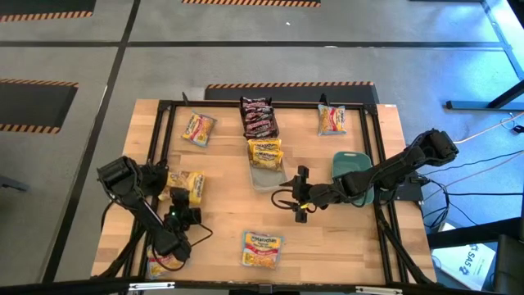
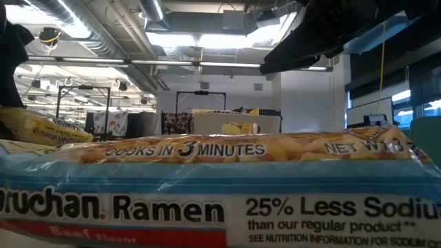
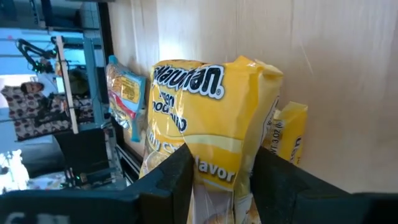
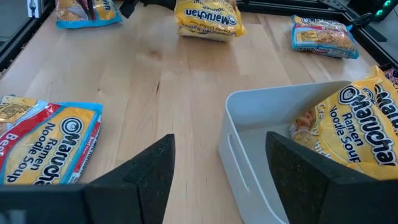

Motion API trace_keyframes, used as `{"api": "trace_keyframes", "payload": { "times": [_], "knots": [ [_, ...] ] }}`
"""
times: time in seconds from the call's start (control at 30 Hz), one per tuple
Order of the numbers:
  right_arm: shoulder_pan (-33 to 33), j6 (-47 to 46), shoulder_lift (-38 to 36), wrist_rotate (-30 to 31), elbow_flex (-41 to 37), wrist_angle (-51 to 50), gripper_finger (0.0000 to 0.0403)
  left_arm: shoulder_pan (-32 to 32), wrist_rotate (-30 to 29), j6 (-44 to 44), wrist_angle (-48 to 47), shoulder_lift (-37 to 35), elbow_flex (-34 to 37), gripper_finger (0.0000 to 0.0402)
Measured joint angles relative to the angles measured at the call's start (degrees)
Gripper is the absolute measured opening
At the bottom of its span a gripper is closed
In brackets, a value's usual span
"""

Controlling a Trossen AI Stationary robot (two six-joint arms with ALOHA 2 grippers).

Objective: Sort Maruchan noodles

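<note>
Nearest the front edge, a flat blue-bordered ramen packet [image 1: 263, 248] lies alone on the wooden table [image 1: 221, 205]. At the left, a crinkled yellow plastic noodle packet [image 3: 211, 130] is pinched between the left gripper [image 1: 177, 194] fingers [image 3: 168, 180], apparently closing so it can be lifted for sorting. Mid-table, the right gripper [image 1: 300, 197] is held released beside a clear rectangular bin [image 4: 261, 143], which already holds yellow packets [image 1: 265, 153]. Farther back, dark brown-red packets [image 1: 258, 117] are stacked.

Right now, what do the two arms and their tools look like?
Both arms are dark, jointed, with black cables looping along them. The left tool and the right tool each end in two flat, matte black fingers. A small green light glows on the left arm.
</note>
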State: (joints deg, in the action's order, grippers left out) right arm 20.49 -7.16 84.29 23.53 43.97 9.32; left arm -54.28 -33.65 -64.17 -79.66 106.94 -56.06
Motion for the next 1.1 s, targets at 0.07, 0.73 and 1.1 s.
{"api": "trace_keyframes", "payload": {
  "times": [0.07,0.73,1.1],
  "knots": [
    [0.0,0.0,0.0,0.0,0.0,0.0,0.0232,0.0,-0.2,-1.0,-2.2,0.0,-1.2,0.0131],
    [0.0,-3.1,0.0,1.4,0.0,0.0,0.0232,0.3,-12.0,-4.3,-8.4,-3.2,-14.3,0.0112],
    [0.0,-3.1,0.0,0.9,0.0,0.0,0.0232,4.0,-4.0,-5.1,-6.5,-7.8,-14.4,0.0101]
  ]
}}
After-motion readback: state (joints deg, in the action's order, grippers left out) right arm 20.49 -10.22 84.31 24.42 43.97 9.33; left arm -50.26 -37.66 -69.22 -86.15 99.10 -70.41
